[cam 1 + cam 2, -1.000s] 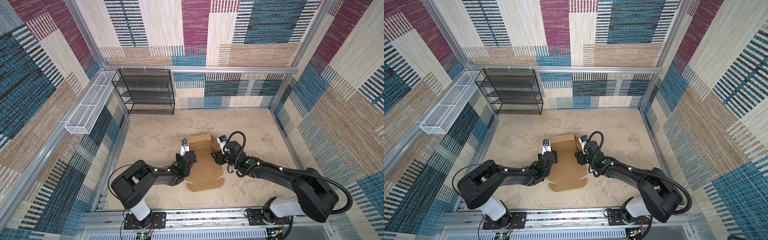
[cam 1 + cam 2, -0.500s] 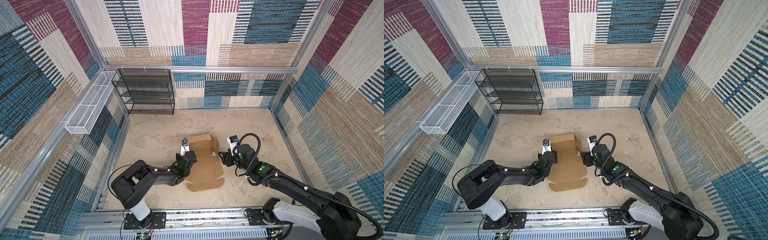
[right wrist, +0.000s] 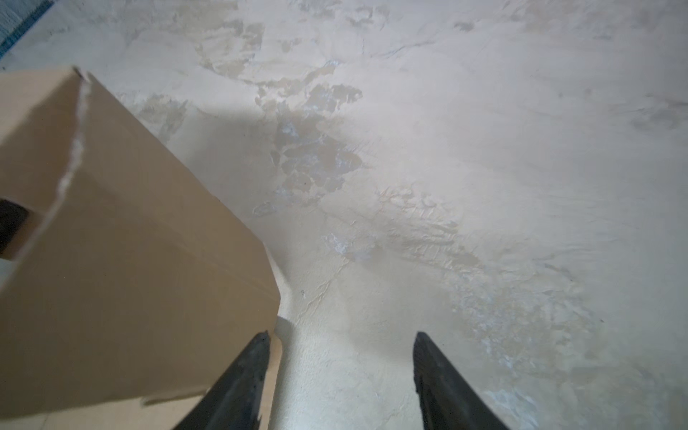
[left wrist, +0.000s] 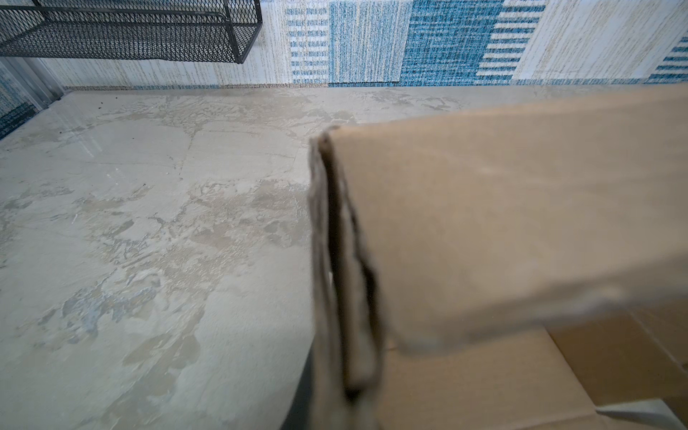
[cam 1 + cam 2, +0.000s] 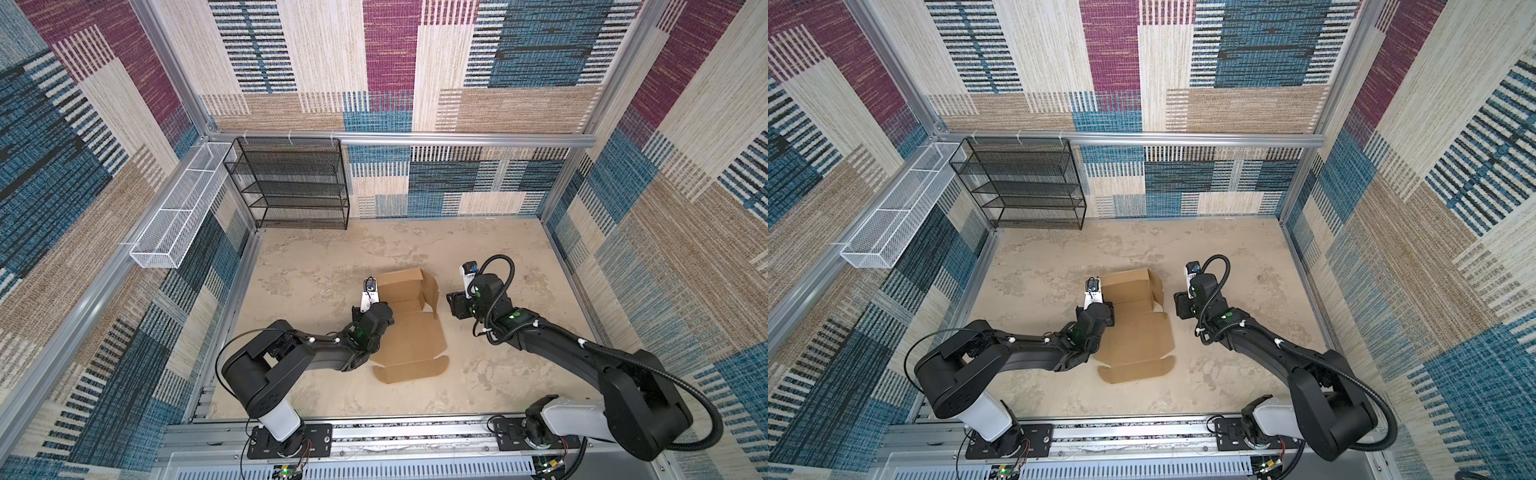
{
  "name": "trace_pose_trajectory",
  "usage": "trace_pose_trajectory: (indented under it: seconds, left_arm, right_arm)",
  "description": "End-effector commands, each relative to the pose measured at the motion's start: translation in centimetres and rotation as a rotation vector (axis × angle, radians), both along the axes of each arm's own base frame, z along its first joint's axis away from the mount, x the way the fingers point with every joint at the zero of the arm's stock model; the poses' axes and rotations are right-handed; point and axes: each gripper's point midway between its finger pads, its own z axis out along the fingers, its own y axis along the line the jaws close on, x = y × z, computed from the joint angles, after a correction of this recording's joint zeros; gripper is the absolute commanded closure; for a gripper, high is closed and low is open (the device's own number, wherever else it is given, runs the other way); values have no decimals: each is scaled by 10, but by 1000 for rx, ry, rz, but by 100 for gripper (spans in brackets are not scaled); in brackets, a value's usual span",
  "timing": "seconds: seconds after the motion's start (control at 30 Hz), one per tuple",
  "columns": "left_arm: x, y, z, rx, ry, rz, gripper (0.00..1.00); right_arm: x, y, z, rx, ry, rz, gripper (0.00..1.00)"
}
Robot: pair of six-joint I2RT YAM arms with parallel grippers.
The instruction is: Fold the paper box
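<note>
The half-folded paper box (image 5: 409,332) is pinched at its side wall by the left gripper (image 5: 374,306). The right gripper (image 3: 340,337) is held spread just beside it

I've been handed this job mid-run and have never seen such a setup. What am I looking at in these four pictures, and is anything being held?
Two black robot arms are mounted at the near edge of a sandy table. Both top views look down on everything; each other picture comes from a camera on one arm's wrist. On the table lies the paper box, half folded, back and side flaps raised. The left claw is shut and appears to pinch the box's left wall. The right claw is open and empty, beside the right flap. A black mesh shelf and a white wire basket are at the back left.
</note>
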Motion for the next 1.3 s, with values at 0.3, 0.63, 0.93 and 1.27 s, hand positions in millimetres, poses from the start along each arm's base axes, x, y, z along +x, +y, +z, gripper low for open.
trace_pose_trajectory:
  seconds: [0.3, 0.63, 0.93, 1.27]
  left_arm:
    - [-10, 3, -26, 98, 99, -47, 100]
    - [-9, 0, -26, 100, 100, -53, 100]
    - [-10, -1, -26, 94, 102, -60, 100]
    - [-10, -2, -28, 103, 106, -69, 100]
  right_arm:
    - [14, 46, 27, 103, -92, 216, 39]
    - [6, 67, 24, 110, -86, 287, 40]
    - [7, 81, 20, 107, -89, 301, 41]
    - [23, 91, 20, 104, -142, 315, 43]
